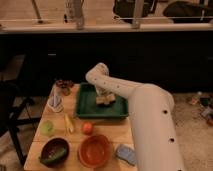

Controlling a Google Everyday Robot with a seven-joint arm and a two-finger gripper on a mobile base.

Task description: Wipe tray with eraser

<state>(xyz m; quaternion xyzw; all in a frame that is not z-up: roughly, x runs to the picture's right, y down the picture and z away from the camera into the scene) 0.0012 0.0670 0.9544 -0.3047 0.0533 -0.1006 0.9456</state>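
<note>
The dark green tray (90,107) lies at the back right of the wooden table. The small tan-and-whitish eraser (104,100) rests on the tray's floor, right of its middle. My gripper (104,94) points down right over the eraser, at the end of the white arm that reaches in from the lower right. The arm hides the tray's back right corner.
An orange-brown bowl (94,150) and a dark bowl with a green thing (54,151) stand at the front. A blue-grey pad (126,153), an orange ball (87,128), a banana (69,124), a green apple (47,128) and a small bag (55,102) lie around. A pinecone-like object (64,86) sits at the back left.
</note>
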